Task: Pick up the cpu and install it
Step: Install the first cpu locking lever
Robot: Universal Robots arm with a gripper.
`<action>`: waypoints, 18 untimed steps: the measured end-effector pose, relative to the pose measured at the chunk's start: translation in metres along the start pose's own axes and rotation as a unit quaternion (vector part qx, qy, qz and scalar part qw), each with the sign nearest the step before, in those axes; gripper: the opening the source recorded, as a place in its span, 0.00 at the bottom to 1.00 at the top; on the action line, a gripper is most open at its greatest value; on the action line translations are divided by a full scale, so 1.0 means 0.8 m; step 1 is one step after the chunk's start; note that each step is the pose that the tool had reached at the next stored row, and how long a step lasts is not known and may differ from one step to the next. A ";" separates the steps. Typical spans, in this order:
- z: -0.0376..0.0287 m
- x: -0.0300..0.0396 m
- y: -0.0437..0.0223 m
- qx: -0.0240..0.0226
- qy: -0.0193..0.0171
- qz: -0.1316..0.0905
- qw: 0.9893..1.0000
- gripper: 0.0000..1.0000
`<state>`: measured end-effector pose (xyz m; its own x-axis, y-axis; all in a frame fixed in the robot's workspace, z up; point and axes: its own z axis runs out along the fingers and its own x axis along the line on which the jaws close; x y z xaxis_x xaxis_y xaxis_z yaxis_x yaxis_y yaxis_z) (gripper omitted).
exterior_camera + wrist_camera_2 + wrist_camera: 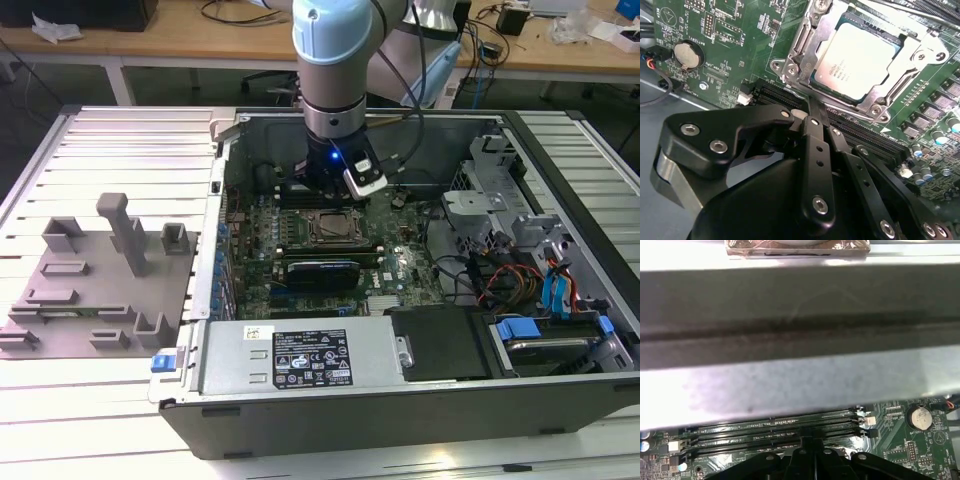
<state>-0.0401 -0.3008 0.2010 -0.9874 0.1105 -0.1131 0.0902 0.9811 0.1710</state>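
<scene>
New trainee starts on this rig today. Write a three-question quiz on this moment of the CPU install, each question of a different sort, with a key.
1. True or false: the cpu lies in the socket frame on the motherboard.
2. Multiple choice: in the second wrist view, the round coin battery sits on (A) the grey fixture plate, (B) the motherboard, (C) the drive cage.
3. Fill in: in the exterior view, the gripper hangs inside the computer ____.

Key: 1 true; 2 B; 3 case. The gripper holds nothing, its fingertips together beside the socket.
</scene>
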 end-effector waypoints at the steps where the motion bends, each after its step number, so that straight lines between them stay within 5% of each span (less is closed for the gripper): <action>1: 0.0003 -0.0002 -0.0001 0.001 0.000 0.001 1.000 0.11; 8: 0.0038 -0.0014 -0.0006 0.006 -0.001 0.005 1.000 0.11; 18: 0.0048 -0.0036 0.0000 0.006 -0.003 0.008 1.000 0.11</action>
<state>-0.0368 -0.3005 0.1976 -0.9851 0.1276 -0.1154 0.1081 0.9809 0.1616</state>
